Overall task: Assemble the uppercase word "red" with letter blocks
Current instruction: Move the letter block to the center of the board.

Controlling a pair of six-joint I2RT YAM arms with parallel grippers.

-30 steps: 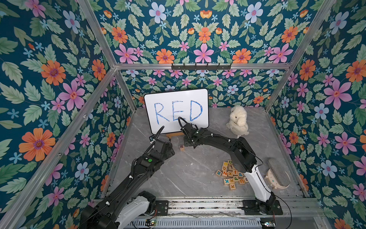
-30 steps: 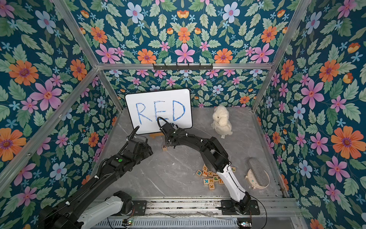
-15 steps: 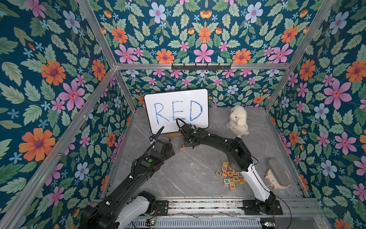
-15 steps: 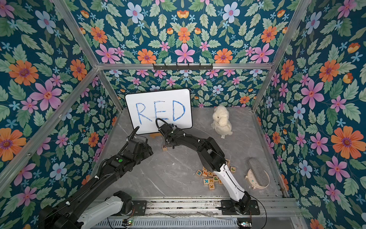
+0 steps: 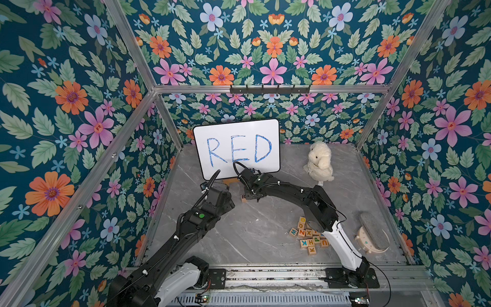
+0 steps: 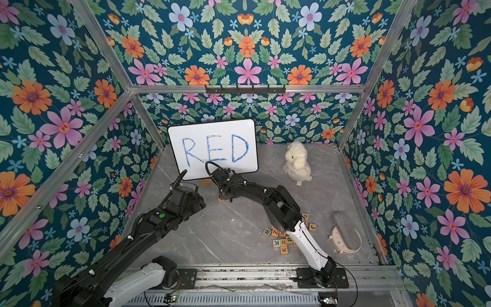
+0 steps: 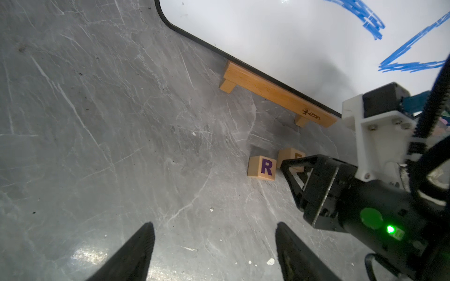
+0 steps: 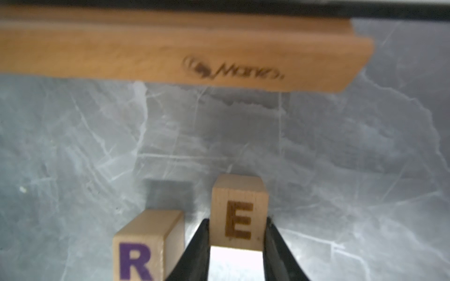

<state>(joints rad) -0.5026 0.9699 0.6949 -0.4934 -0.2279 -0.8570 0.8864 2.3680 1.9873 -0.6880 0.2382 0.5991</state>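
Two fingers on E block edges

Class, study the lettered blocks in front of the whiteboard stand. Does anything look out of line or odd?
Yes. The E block, gripped by the right tool, sits nearer the wooden stand than the R block, so the two letters are staggered, with a gap between them.
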